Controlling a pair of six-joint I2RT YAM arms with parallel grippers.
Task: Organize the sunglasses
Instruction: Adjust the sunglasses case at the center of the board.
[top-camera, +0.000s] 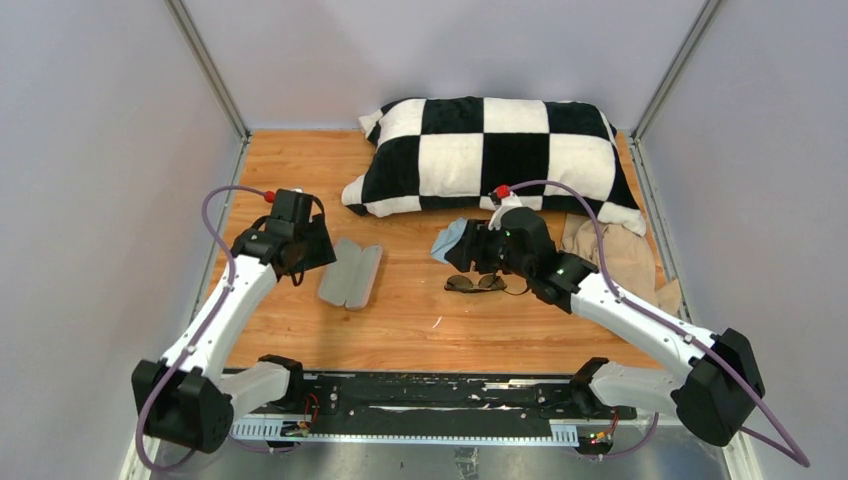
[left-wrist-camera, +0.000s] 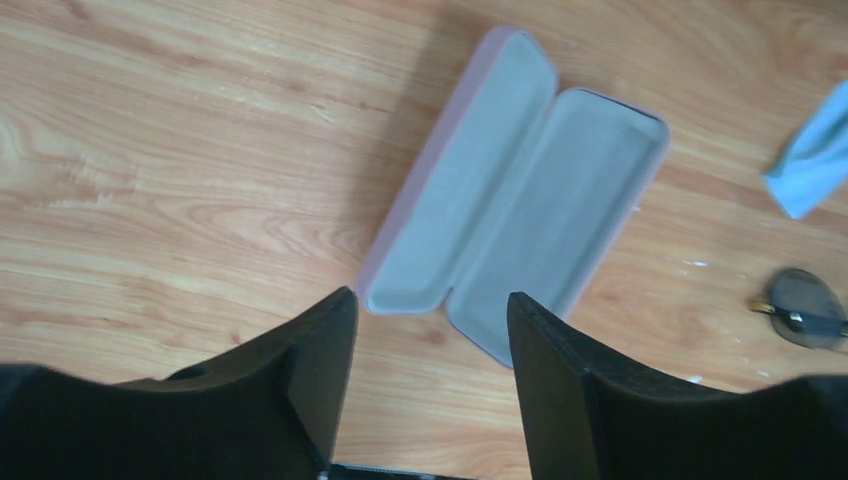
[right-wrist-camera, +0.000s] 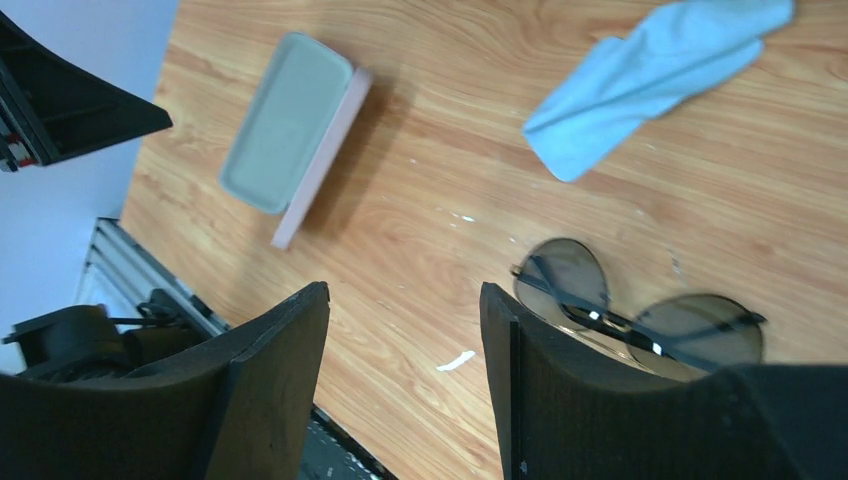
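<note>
The sunglasses (right-wrist-camera: 640, 320) lie folded on the surface (top-camera: 420, 320), well apart from the open case (top-camera: 351, 272). The right gripper (right-wrist-camera: 400, 300) hangs wide open and empty just beside them. The left gripper (left-wrist-camera: 430, 300), likewise open and empty, hovers over the case. The pick-up seems in hand: the right gripper must centre over the frame, then close gently.

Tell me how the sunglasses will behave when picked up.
The sunglasses look thin-framed, so probably light and easily bent by a hard pinch. They lie flat with arms folded, so a push likely slides them, not rolls. Smooth lenses may slip.
</note>
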